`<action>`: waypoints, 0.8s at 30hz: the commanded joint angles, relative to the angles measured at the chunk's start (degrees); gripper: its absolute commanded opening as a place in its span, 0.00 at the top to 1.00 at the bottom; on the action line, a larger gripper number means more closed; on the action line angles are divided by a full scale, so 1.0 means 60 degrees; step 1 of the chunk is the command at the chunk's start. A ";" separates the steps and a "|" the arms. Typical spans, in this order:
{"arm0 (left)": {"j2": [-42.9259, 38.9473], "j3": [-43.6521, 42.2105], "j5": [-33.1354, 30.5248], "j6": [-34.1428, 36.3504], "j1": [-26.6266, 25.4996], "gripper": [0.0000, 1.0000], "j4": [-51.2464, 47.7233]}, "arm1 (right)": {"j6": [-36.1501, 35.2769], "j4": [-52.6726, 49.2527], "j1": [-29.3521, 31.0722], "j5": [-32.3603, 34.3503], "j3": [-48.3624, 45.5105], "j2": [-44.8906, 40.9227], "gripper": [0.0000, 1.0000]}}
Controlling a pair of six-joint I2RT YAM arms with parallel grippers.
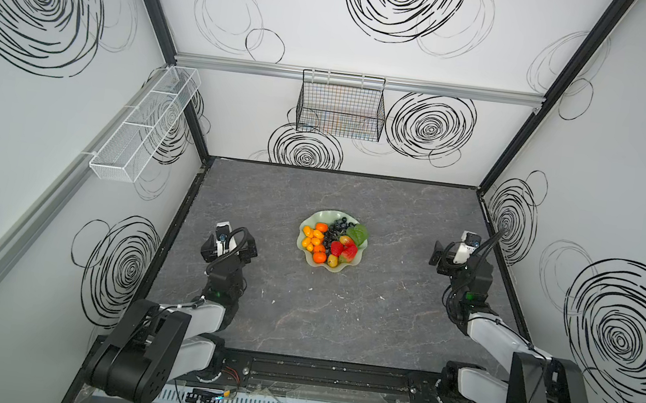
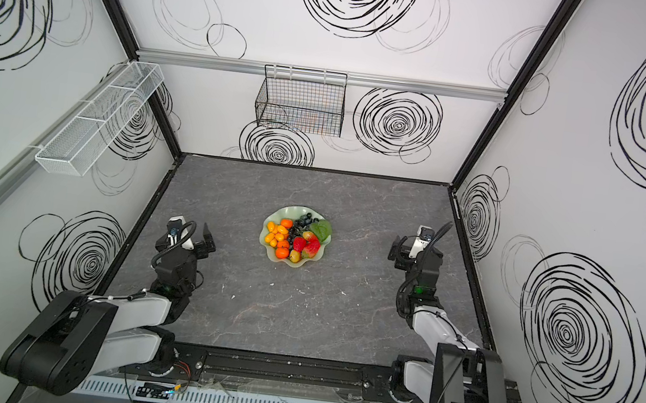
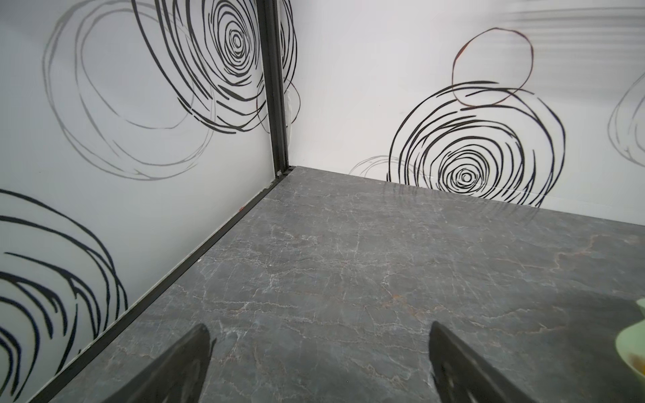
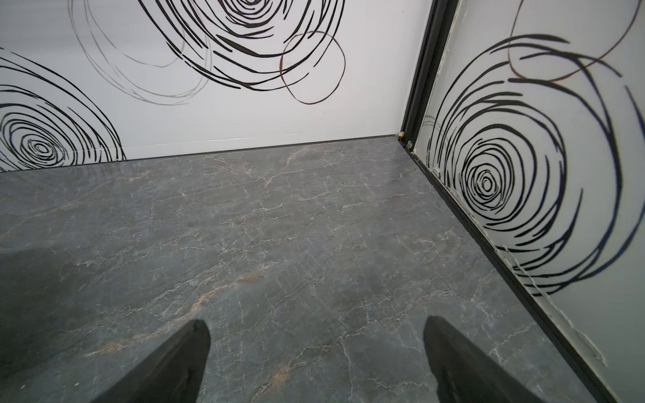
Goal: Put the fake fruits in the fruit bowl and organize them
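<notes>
1. The fruit bowl (image 1: 320, 215) sits on the bench (image 1: 340, 322), about midway between my two arms and a little toward the back wall. Both top views show it, and its pale green rim shows in my left wrist view (image 3: 630, 343).
2. Every fake fruit I can find is inside it. The kumquats (image 1: 310, 238) are clustered on the bowl's left side. One tangerine (image 1: 321, 227) lies at the far end of them and another (image 1: 319, 257) at the near end. The grape bunch (image 1: 337, 228) lies toward the back with its leaf (image 1: 357, 234) on the right. The strawberries (image 1: 343, 250) are at the near right.
3. Two small yellow-red pieces lie among them; I cannot tell what kind they are.
4. I see no fruit left on the bench in either top view.
5. My left jaws are spread wide and hold nothing; they are over bare bench, well to the left of the bowl.
6. My right jaws are likewise wide apart and empty, and stand off to the bowl's right near the side wall.
7. My judgement: placing is done and the kinds are mostly grouped, so little or nothing remains.
</notes>
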 commanded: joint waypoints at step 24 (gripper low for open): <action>0.2376 0.0955 0.2747 0.0469 0.0737 0.01 0.1930 | 0.0076 0.2168 -0.0391 -0.1610 0.0008 0.1234 0.00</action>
